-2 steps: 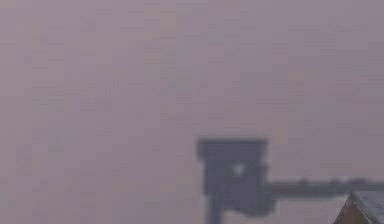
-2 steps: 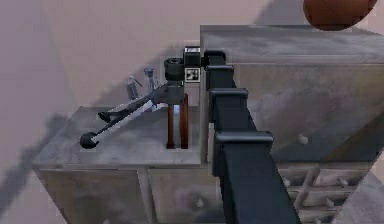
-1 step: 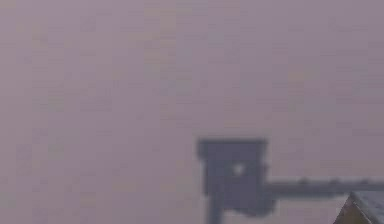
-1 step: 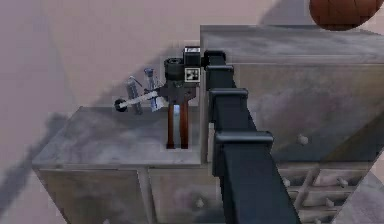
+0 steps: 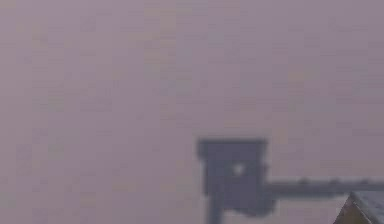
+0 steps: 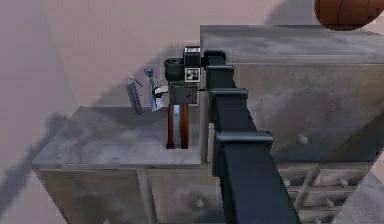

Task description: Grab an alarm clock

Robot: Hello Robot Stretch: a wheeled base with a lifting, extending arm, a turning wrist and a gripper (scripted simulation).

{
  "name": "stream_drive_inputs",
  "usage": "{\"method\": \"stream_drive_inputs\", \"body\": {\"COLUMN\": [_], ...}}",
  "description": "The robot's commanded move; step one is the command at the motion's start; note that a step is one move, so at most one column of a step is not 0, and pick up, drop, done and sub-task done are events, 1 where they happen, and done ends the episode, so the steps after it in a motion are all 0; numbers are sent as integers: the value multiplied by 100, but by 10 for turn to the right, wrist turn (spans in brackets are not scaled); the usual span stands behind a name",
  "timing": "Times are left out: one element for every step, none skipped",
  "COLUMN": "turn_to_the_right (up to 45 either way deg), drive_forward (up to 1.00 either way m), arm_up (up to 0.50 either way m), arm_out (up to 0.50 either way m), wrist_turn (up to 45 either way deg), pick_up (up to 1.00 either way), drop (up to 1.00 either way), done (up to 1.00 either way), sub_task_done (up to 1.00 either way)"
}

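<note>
Orange-brown round thing [image 6: 352, 12] partly beyond the top edge; small grey-blue blob [image 6: 143, 92] unidentifiable.

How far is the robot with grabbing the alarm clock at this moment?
Done: the arm is extended over the low grey cabinet. In hand: the gripper is near a small blue-white thing, possibly the clock; I cannot tell whether it holds anything. Left: a sure grab and lifting it clear.
</note>
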Motion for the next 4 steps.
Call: {"method": "stream_drive_inputs", "body": {"turn_to_the_right": [0,0,0,0], "drive_forward": [0,0,0,0], "arm_up": [-22,0,10,0], "arm_out": [0,0,0,0], "wrist_turn": [0,0,0,0], "pick_up": [0,100,0,0], "drop": [0,0,0,0], "done": [0,0,0,100], "sub_task_done": [0,0,0,0]}}
